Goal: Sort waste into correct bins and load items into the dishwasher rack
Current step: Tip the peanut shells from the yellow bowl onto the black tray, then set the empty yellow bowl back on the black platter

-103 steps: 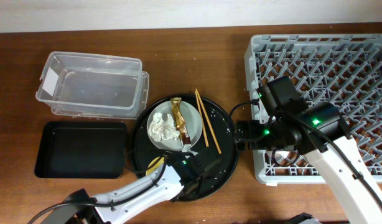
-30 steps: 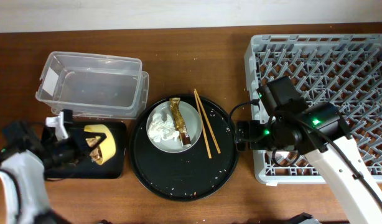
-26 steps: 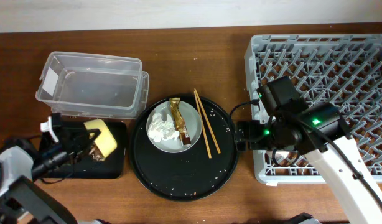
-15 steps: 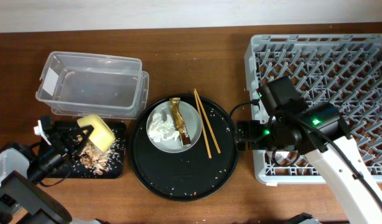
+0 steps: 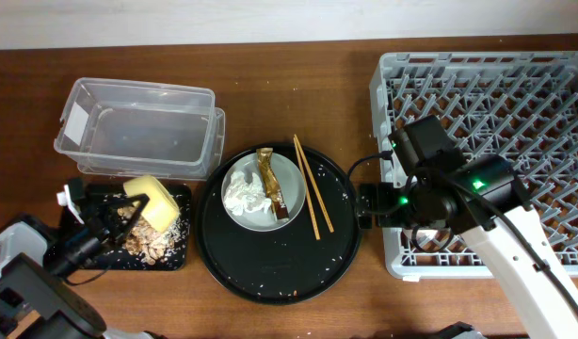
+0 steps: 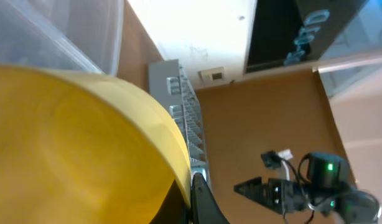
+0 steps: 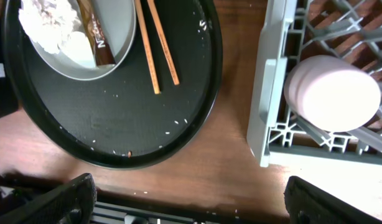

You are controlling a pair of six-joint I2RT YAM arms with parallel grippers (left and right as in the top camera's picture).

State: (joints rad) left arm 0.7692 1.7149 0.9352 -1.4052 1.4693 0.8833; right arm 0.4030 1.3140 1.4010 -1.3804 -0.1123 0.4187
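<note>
Brown tabletop (image 5: 270, 75) holds everything. My left gripper (image 5: 120, 209) clamps the yellow bowl (image 5: 150, 198), tilted above the small black tray (image 5: 181, 256), where beige scraps (image 5: 143, 240) lie. My right gripper (image 7: 190, 198) gapes wide near the round tray (image 7: 116, 124). Tissue (image 5: 242, 193) and wrapper (image 5: 270, 179) sit on the grey plate (image 5: 291, 169), 2 chopsticks (image 5: 313, 188) beside it; a pink cup (image 7: 331, 90) rests in the rack (image 5: 487, 85).

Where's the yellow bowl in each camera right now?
Overhead: yellow bowl, lower left, tilted over the shallow black rectangular tray.
Left wrist: bowl fills the left side.
Right wrist: not in it.
Shared landmark: large grey plastic rack, in all three views.
</note>
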